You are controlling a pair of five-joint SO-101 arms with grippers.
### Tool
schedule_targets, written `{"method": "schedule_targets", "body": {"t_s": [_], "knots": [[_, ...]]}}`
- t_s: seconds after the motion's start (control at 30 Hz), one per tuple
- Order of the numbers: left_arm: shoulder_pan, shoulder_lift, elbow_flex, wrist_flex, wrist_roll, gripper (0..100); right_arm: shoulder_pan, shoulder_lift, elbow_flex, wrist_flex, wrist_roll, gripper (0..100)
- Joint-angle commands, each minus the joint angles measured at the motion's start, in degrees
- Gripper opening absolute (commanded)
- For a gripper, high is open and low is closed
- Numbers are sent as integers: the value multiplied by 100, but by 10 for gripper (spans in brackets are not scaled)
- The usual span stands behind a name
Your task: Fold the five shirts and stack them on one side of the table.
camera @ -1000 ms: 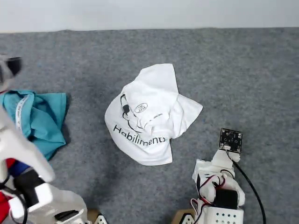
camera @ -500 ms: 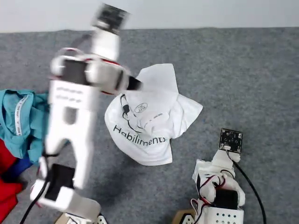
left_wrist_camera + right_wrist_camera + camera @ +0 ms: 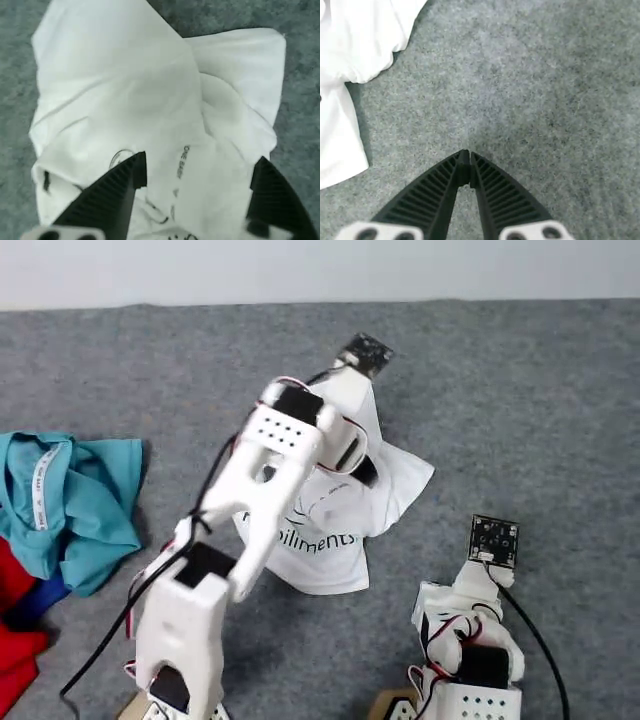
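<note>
A crumpled white shirt (image 3: 330,545) with dark print lies at the table's centre. My left arm (image 3: 270,470) stretches over it, and the left gripper (image 3: 200,160) hangs open just above the white shirt (image 3: 150,90), with nothing between its fingers (image 3: 117,187). A teal shirt (image 3: 85,500) is bunched at the left, with a red shirt (image 3: 15,640) and a bit of blue cloth (image 3: 45,595) below it. The right arm (image 3: 470,635) sits folded at the front right. Its gripper (image 3: 468,155) is shut above bare grey felt, beside the white shirt's edge (image 3: 350,55).
Grey felt (image 3: 540,410) covers the whole table. A pale wall (image 3: 320,270) runs along the far edge. The right half and the far left corner of the felt are bare.
My left arm has swung from the table's left edge across to the centre, and now hangs over the white shirt. The right arm and the shirts have not moved.
</note>
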Motion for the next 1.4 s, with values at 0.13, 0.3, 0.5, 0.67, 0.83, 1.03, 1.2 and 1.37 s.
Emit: {"method": "schedule_targets", "body": {"t_s": [0.13, 0.3, 0.5, 0.67, 0.83, 1.03, 1.2, 1.37], "knots": [[-97, 1099, -1218, -88, 53, 290, -4, -31, -18, 48, -79, 9], [-193, 1582, -1807, -18, 53, 225, -4, -31, -18, 48, -79, 9], [-167, 1767, -2448, 422, 53, 100, -4, -31, -9, 48, -79, 9], [-167, 1758, -3275, 1037, -114, 5, -4, -31, -9, 48, -79, 9], [-264, 1749, -5165, 2295, -105, 4, -4, -31, -9, 48, -88, 9], [-897, 1169, -6105, 2277, 281, 4, 31, -31, -9, 4, -88, 9], [-1240, 62, -5376, 2277, 290, 4, 40, -31, -18, -4, -88, 9], [-1257, -1609, -3626, 2277, 290, 4, 66, -31, -202, 4, -88, 94]]}}
